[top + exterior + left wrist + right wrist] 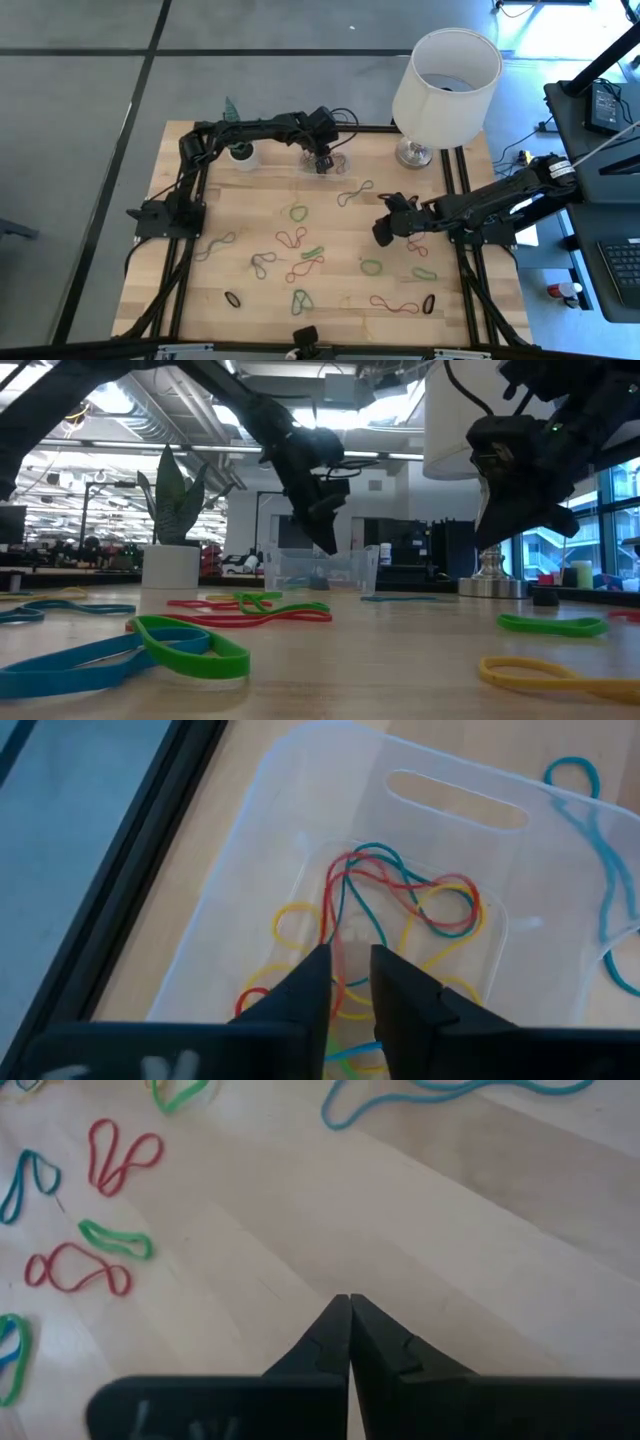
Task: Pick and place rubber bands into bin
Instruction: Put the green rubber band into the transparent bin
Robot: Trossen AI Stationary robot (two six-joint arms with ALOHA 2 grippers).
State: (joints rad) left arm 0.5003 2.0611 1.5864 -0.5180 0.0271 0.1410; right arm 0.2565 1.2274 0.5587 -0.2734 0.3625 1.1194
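a: where's the left tool (348,982) right now?

b: over the bin (330,160), the clear tray at the far edge of the worktop (250,215), between the white plant pot (243,154) and the lamp (440,85). its fingers stand a little apart, and a red band (338,920) runs down into the gap between them. whether they pinch it, i cannot tell.

a: anything in the bin already?

b: yes, a tangle of red, teal and yellow bands lies on its floor.

a: and the right tool (349,1325)?

b: hanging above bare wood on the right half of the worktop, fingers pressed together with nothing between them.

a: the other rubber bands (292,238)?

b: scattered over the middle and near part of the worktop, green, red, teal and black, several twisted into figure-eights. a teal one (590,840) lies just beside the bin.
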